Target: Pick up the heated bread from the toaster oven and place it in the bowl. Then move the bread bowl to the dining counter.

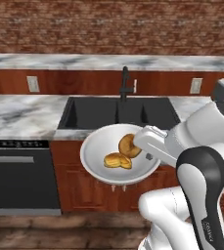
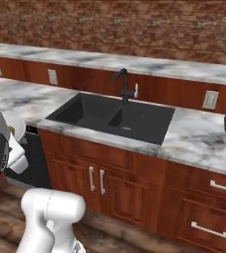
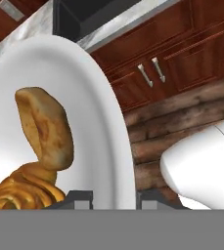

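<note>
While the bowl (image 1: 95, 152) was carried clear of any surface, it hung in front of the cabinet doors (image 2: 95, 180) below the black sink (image 1: 118, 113), with the wooden floor (image 1: 59, 232) beneath it. Inside lay the heated bread (image 1: 117, 160), a lumpy golden pastry toward the near side, and just behind it, touching it, a rounder, darker brown bun (image 1: 129, 145). The hand view showed the bun (image 3: 45, 128) standing on edge against the pastry (image 3: 20, 188), probably because the bowl (image 3: 106, 127) was held slightly tilted. The gripper (image 3: 114, 199) met the bowl at its right rim, one dark finger (image 3: 79, 197) inside the rim and the other outside, the pincer narrowed onto the wall; a rim pinch was apparently chosen because the bowl is too wide to span. Farther out, the faucet (image 1: 125, 83) rose behind the sink, marble counter (image 1: 20, 114) ran to either side, and a dishwasher (image 1: 18, 176) stood at the left. The bread being already bowled, transport to the dining counter was judged the step in hand.
</note>
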Controlling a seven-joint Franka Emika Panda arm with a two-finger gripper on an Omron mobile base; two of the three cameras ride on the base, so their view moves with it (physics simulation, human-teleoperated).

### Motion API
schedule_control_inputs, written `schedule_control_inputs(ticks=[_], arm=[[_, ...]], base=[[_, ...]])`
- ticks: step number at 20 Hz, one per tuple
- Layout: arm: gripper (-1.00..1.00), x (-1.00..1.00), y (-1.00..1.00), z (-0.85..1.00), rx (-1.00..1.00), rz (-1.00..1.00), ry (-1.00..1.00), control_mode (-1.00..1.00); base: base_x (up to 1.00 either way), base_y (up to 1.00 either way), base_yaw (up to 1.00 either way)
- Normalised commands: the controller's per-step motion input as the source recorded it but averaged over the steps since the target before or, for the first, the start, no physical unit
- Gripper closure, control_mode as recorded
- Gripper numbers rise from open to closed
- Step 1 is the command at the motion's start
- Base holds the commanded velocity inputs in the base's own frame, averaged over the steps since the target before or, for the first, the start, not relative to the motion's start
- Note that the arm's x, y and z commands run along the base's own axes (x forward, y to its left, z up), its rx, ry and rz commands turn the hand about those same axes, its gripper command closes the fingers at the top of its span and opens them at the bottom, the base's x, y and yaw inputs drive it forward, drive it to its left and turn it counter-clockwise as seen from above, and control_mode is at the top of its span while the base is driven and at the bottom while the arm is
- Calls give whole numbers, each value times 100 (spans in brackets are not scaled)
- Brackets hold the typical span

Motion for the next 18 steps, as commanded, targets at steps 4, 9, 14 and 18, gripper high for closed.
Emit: schedule_control_inputs(ticks=[4, 9, 14, 18], arm=[[100, 0, 0, 0, 0, 0, 0, 100], [100, 0, 0, 0, 0, 0, 0, 100], [100, 0, 0, 0, 0, 0, 0, 100], [100, 0, 0, 0, 0, 0, 0, 100]], base=[[95, 100, 8], [39, 100, 3], [0, 100, 11], [0, 100, 9]])
